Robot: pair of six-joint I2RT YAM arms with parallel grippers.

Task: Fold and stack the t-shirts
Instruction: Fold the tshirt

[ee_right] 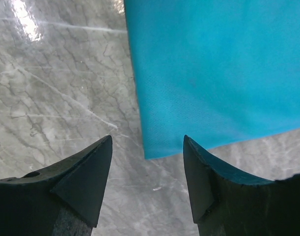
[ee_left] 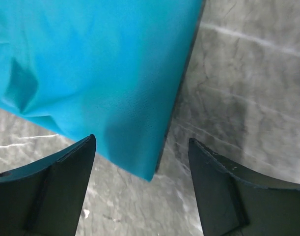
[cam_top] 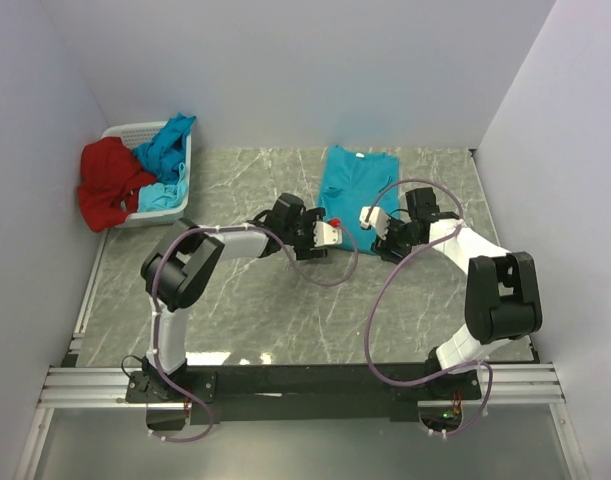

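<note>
Top external view: a turquoise t-shirt (cam_top: 353, 190) lies flat on the marble table (cam_top: 265, 310), toward the far side, slightly right of centre. At its near edge hang the left gripper (cam_top: 333, 230) and the right gripper (cam_top: 369, 218), each over a shirt corner, jaws apart, gripping nothing. Far left, a white basket (cam_top: 125, 131) holds more turquoise shirts (cam_top: 167, 148), with a red shirt (cam_top: 107, 185) draped over its rim.

A white plastic basket (cam_top: 161, 214) with latticed sides is set at the far left corner of a table (cam_top: 275, 320), close to where the left wall (cam_top: 25, 150) and the back wall (cam_top: 305, 70) meet. The tabletop is patterned like grey marble with pale veins, as is seen up close in both wrist views (ee_left: 248, 88) (ee_right: 56, 83). A silver metal rail (cam_top: 85, 385) is fixed along the near edge. The right side is closed off by another plain pale wall (cam_top: 570, 150).
</note>
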